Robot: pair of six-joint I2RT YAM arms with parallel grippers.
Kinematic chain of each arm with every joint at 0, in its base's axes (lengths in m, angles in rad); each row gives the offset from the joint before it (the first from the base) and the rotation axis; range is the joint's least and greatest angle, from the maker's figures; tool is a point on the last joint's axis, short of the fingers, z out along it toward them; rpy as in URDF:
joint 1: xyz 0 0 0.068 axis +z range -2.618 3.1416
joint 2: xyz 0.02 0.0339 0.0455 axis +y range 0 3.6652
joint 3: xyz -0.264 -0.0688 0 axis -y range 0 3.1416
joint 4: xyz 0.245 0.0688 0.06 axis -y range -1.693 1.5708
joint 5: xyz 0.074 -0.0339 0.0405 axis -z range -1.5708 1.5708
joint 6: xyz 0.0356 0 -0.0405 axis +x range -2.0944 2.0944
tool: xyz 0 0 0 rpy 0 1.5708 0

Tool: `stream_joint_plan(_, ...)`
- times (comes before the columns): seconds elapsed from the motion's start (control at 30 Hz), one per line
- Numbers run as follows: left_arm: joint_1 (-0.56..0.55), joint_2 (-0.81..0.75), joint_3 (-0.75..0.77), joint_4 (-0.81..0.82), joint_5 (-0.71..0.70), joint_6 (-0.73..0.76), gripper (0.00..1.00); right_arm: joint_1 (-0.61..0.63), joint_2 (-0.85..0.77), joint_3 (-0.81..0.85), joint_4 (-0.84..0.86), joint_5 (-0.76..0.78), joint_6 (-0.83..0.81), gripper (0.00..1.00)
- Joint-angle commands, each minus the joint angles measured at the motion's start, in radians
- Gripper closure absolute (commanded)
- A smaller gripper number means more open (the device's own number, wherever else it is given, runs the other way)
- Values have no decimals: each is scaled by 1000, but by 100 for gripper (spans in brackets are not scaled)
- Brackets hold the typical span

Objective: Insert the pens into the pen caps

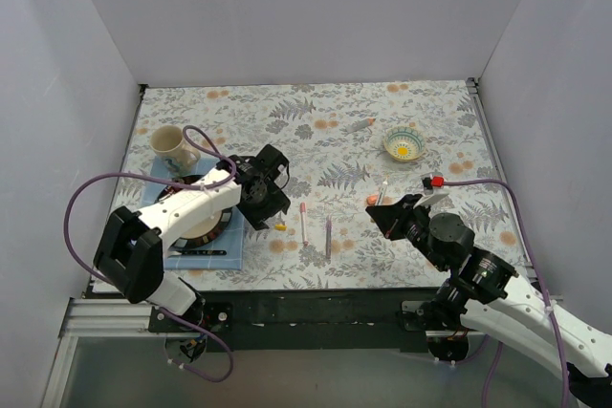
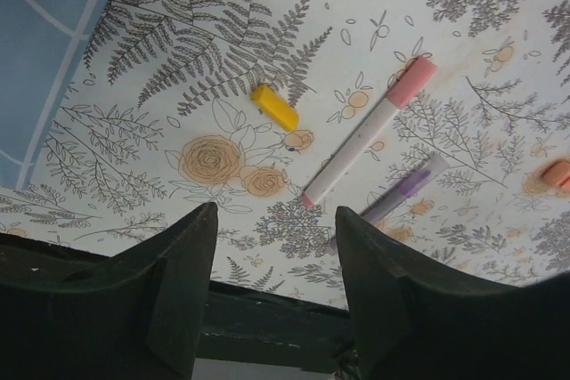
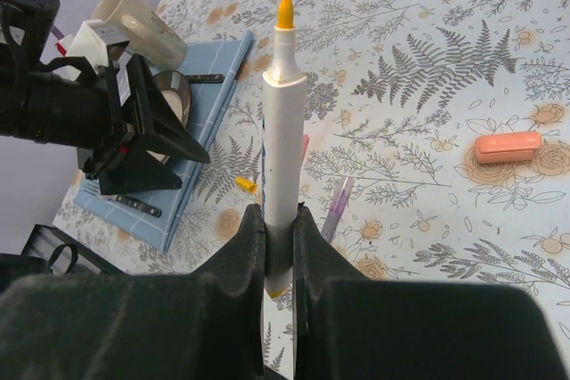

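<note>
Right pincer [image 3: 278,220] clamps the pale, yellow-tipped pen [image 3: 283,131]; left pincer [image 2: 276,229] hovers, jaws apart, over the yellow cap [image 2: 274,107], lying on the table [image 1: 287,121] just left of the pink-white pen [image 2: 365,135].

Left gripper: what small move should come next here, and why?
Probably bring the left gripper forward and down over the yellow cap, then close. Its jaws stand apart with nothing between them, and the cap lies loose on the table ahead of the fingertips. The right gripper already holds the yellow-tipped pen upright, tip exposed, so a cap is the missing piece.
</note>
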Motion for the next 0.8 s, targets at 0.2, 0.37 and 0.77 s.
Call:
stream_joint_plan(0.2,29,45,-58,49,62,-762,46,2,-9,-17,31,0,4,99)
stream_joint_plan(0.37,35,83,-52,69,79,-785,46,1,-10,-15,30,-4,4,99)
stream_joint_plan(0.77,57,206,-52,138,114,-777,48,2,-39,-18,7,6,-1,99)
